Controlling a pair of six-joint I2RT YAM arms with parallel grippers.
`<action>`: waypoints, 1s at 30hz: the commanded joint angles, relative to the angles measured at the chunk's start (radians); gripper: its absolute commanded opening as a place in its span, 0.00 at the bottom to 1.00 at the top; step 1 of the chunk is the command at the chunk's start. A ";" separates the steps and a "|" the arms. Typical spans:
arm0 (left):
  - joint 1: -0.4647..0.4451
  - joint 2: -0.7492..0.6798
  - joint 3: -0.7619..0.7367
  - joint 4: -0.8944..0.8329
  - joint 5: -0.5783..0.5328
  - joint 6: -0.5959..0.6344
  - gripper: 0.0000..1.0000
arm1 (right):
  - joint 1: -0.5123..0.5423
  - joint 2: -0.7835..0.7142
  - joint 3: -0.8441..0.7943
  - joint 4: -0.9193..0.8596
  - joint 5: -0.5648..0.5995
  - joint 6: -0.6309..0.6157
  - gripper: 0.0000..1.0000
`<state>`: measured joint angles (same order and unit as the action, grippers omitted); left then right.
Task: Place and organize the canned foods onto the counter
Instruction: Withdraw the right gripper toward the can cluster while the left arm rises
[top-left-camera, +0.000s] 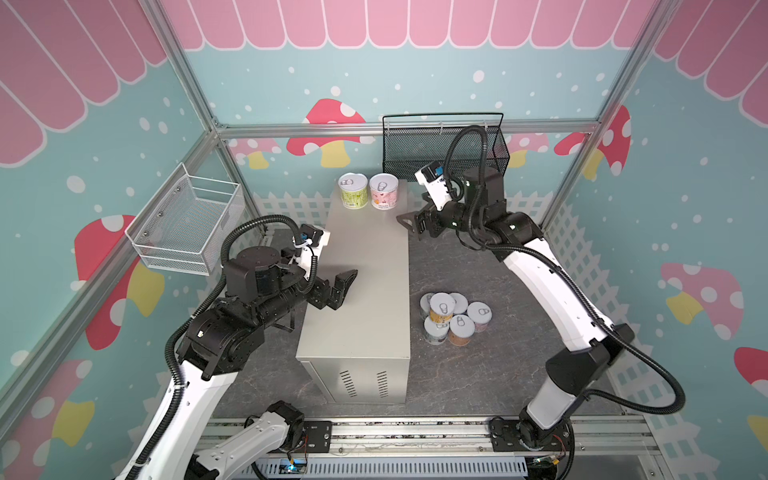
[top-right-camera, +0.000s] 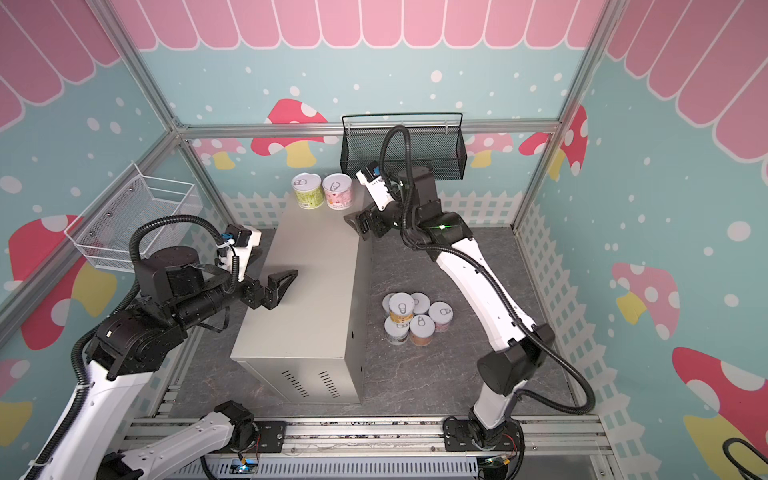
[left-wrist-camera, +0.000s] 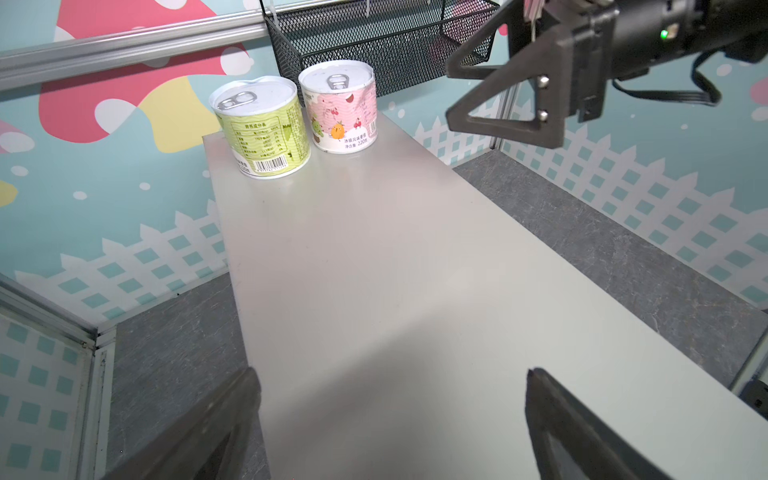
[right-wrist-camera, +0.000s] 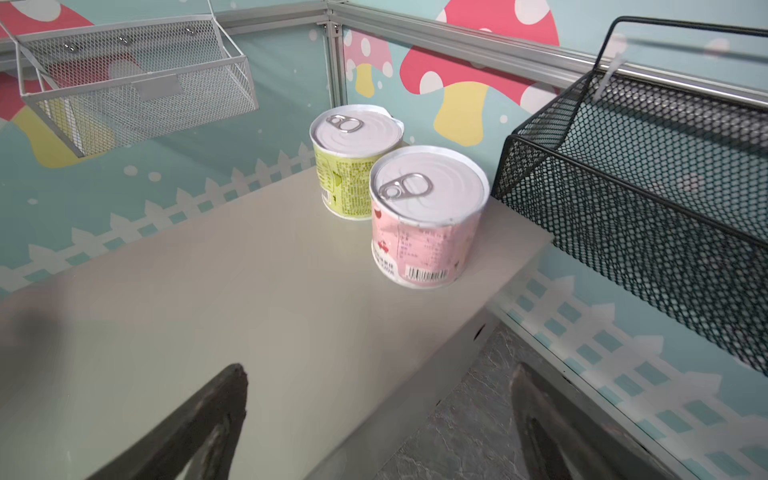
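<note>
Two canned foods stand upright side by side at the far end of the counter (top-left-camera: 365, 266): a green can (top-left-camera: 353, 190) (right-wrist-camera: 353, 162) and a pink can (top-left-camera: 383, 191) (right-wrist-camera: 428, 216). Several more cans (top-left-camera: 455, 318) (top-right-camera: 417, 318) sit bunched on the dark floor to the counter's right. My right gripper (top-left-camera: 409, 226) (right-wrist-camera: 379, 370) hangs open and empty over the counter's right edge, a short way back from the pink can. My left gripper (top-left-camera: 349, 286) (left-wrist-camera: 392, 374) is open and empty over the counter's left side, near its middle.
A black mesh basket (top-left-camera: 444, 145) (right-wrist-camera: 644, 187) hangs on the back wall just behind and right of the pink can. A white wire basket (top-left-camera: 187, 224) is fixed to the left wall. A white picket fence runs along the walls around the grey floor (top-left-camera: 478, 374).
</note>
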<state>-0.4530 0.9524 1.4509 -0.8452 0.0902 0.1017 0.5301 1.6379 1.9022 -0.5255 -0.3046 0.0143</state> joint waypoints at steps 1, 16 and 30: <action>0.005 0.015 0.053 -0.058 0.056 -0.006 1.00 | -0.002 -0.117 -0.186 0.061 0.118 -0.036 0.99; -0.142 0.163 0.168 -0.086 0.062 -0.040 1.00 | -0.056 -0.510 -0.876 0.201 0.214 0.065 0.99; -0.233 0.244 0.220 -0.037 0.010 -0.056 1.00 | -0.056 -0.604 -1.186 0.307 0.180 0.103 1.00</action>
<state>-0.6792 1.1919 1.6451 -0.8997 0.1226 0.0521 0.4774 1.0615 0.7467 -0.2722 -0.1066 0.1101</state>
